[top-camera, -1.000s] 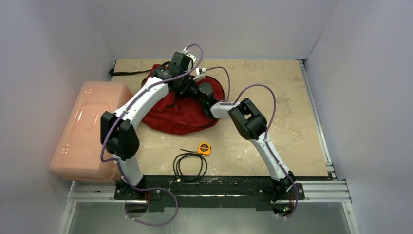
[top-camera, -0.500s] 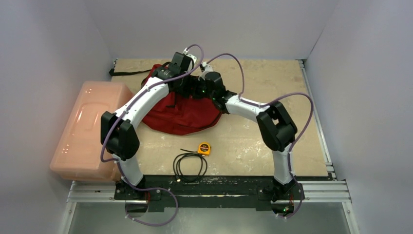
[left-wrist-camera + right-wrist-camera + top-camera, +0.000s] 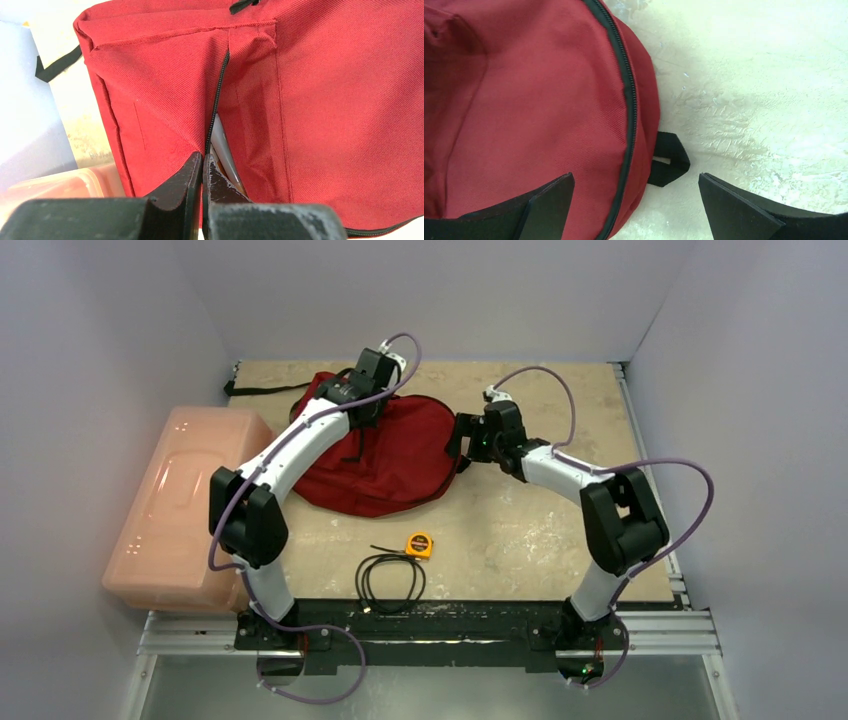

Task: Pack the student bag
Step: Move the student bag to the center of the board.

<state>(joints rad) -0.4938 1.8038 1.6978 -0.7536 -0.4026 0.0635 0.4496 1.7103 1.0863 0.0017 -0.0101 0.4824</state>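
Under right claw point(image 3: 635, 181), student bag point(image 3: 524, 100) edge.

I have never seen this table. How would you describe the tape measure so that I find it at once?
Start at the dark red student bag in the far middle of the table. Come toward the near edge: the tape measure lies beside a coiled black cable. It is the only small, boxy, yellow-orange thing there.
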